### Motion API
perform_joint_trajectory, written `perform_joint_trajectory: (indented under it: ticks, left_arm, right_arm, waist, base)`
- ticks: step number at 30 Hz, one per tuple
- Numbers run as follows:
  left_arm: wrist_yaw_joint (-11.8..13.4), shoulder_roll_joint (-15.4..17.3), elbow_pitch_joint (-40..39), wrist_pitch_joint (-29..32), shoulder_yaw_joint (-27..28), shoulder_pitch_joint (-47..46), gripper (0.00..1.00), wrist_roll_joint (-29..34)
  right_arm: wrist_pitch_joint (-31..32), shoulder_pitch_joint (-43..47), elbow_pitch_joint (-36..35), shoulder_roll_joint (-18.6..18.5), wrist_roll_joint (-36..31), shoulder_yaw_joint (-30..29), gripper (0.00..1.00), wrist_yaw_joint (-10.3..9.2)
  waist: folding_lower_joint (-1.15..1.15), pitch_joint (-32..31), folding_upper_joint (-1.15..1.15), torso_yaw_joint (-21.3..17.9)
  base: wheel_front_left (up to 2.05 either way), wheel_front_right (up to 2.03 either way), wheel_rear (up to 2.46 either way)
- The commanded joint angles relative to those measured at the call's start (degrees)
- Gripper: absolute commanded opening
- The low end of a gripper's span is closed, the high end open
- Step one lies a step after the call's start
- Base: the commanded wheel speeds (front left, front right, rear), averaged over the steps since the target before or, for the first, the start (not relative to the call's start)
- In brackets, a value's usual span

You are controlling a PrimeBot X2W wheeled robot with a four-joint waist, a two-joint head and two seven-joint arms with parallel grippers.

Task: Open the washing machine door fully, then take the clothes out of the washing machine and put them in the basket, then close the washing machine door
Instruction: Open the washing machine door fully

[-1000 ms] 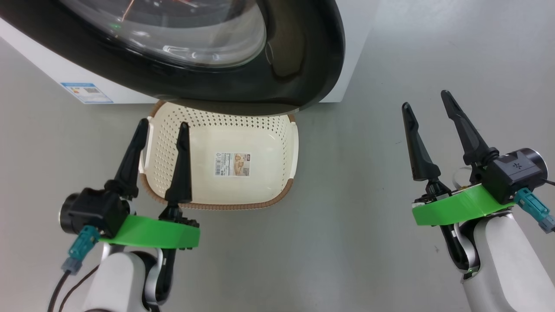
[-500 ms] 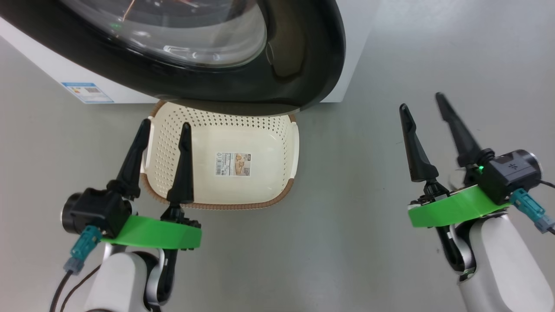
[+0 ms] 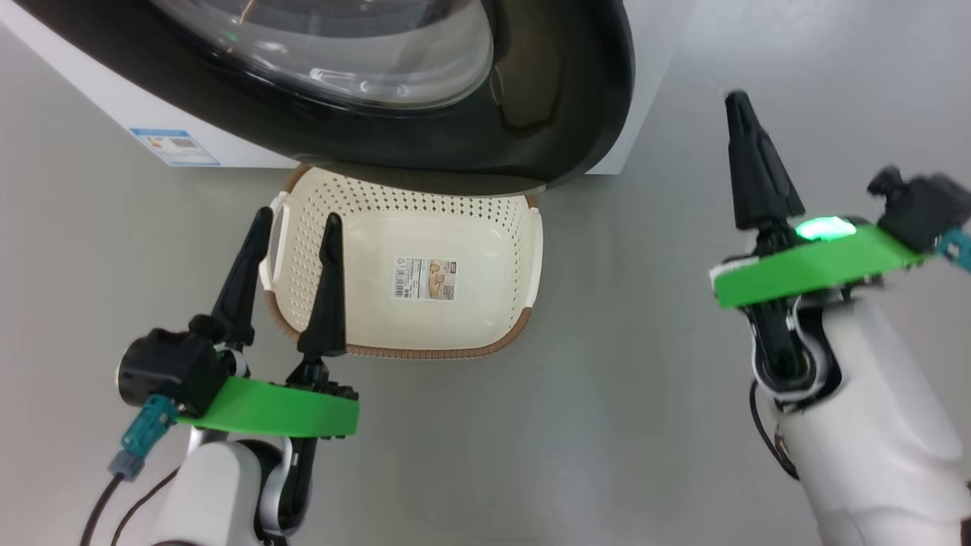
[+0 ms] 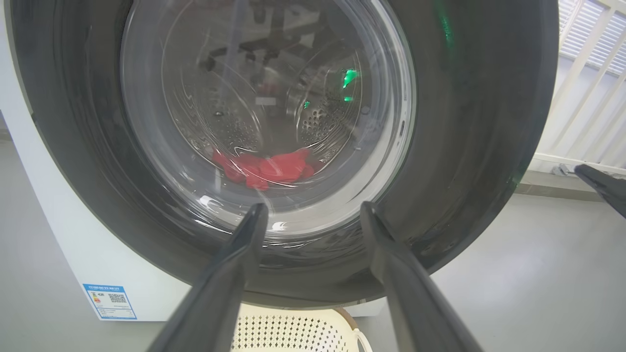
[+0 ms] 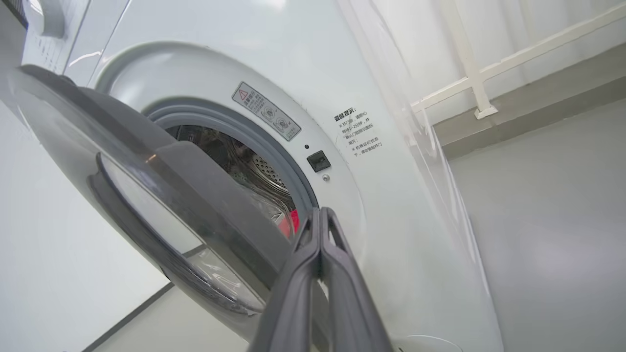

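My right gripper (image 5: 320,211) has its two fingers pressed flat together with nothing between them. In the right wrist view the tips point at the gap where the washing machine door (image 5: 195,205) stands ajar from the front of the washing machine (image 5: 391,161). I cannot tell whether the tips touch either one. Just beyond the tips a sliver of the clothes (image 5: 294,222) shows red inside the steel drum (image 5: 259,168), with the grey rubber ring (image 5: 274,139) curving above it. My left gripper (image 3: 299,216) is spread wide and holds nothing. From the head view its fingertips lie over the left end of the basket (image 3: 523,326), one to each side of the left wall, though I can't say if they touch it. The basket sits on the floor (image 3: 607,417) between my two grippers, closer to the left one, and its far edge is tucked under the door's black rim. Along the left fingers I look through the door's glass bowl, and the red heap lies at the bottom of the drum just above the fingertips. Lower and to the left of them is the blue energy label (image 4: 110,301), on the machine's white panel.
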Motion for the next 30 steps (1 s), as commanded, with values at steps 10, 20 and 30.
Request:
perform_joint_trajectory:
  ticks: [10, 20, 30]
  left_arm:
    - [-0.18, 1.09, -1.78, -0.44, 1.28, 0.11, 1.00, -0.22]
    - [-0.31, 1.09, -1.55, -0.44, 1.38, 0.09, 1.00, 0.55]
    - [-0.35, 1.09, -1.37, -0.44, 1.09, -0.43, 1.00, 0.77]
  right_arm:
    - [16.00, -11.23, -0.38, -3.87, 30.21, 2.28, 0.00, 0.20]
    - [41.93, -23.77, 11.64, -6.16, 50.74, 1.40, 0.00, 0.20]
    - [51.45, -33.54, 24.14, -5.31, 56.53, 1.19, 0.00, 0.20]
  waist:
    - [0.00, 0.94, 0.00, 1.70]
    - [0.00, 1.43, 0.00, 2.36]
    - [0.00, 2.22, 0.00, 2.91]
  base:
    - [0.00, 0.00, 0.00]
    - [0.00, 0.00, 0.00]
    - [0.00, 0.00, 0.00]
